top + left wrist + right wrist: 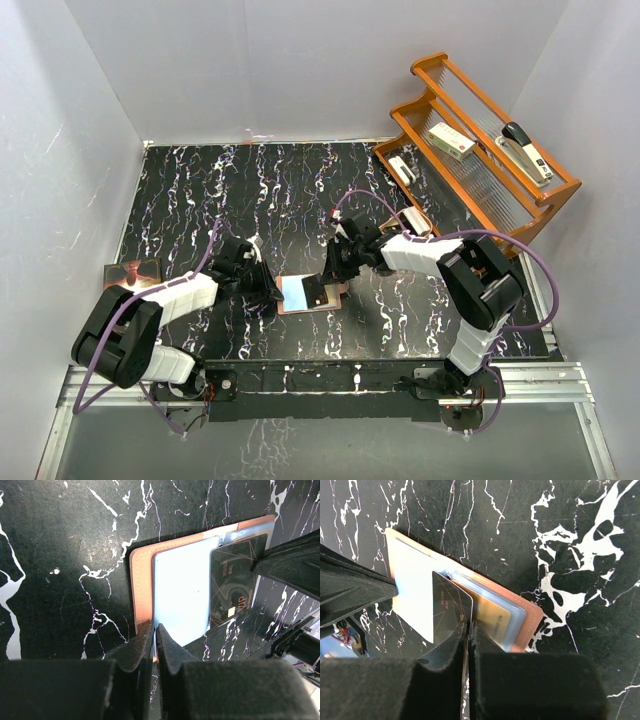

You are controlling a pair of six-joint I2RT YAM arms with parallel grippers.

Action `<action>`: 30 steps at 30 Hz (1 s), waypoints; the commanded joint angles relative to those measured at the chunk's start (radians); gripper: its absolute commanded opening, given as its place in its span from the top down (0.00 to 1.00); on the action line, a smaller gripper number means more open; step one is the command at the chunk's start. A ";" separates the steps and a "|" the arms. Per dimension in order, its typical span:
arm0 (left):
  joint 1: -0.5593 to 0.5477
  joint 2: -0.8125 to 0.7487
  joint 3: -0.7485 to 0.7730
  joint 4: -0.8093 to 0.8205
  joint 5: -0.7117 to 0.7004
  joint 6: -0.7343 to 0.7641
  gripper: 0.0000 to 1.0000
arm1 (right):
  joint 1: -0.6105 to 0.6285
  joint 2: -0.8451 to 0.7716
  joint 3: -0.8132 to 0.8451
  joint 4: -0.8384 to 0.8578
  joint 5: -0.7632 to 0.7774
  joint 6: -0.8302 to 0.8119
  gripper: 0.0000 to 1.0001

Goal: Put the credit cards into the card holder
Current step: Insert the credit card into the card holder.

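**Q:** Beneath your jaws, what is biggest?

**A:** A black marbled table (200,200) spreads under both pairs. A wooden rack (480,150) stands well apart from my right gripper (468,630), beyond it and off to its right.

**Q:** And the card holder (142,580)?

**A:** It lies open and flat between my two grippers. My left gripper (152,635) is pinched tight on its near edge, just beside the light blue-white card (180,595) lying on it.

**Q:** Your right?

**A:** Clamped on the edge of a dark card (450,605) with thin gold lines, which overlaps the light card. Just beside those fingertips, an orange-gold card (492,617) sits in a clear pocket of the holder.
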 commanded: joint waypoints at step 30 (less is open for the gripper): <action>0.002 0.050 -0.002 -0.001 -0.016 0.010 0.94 | -0.002 0.030 -0.028 0.079 -0.029 -0.005 1.00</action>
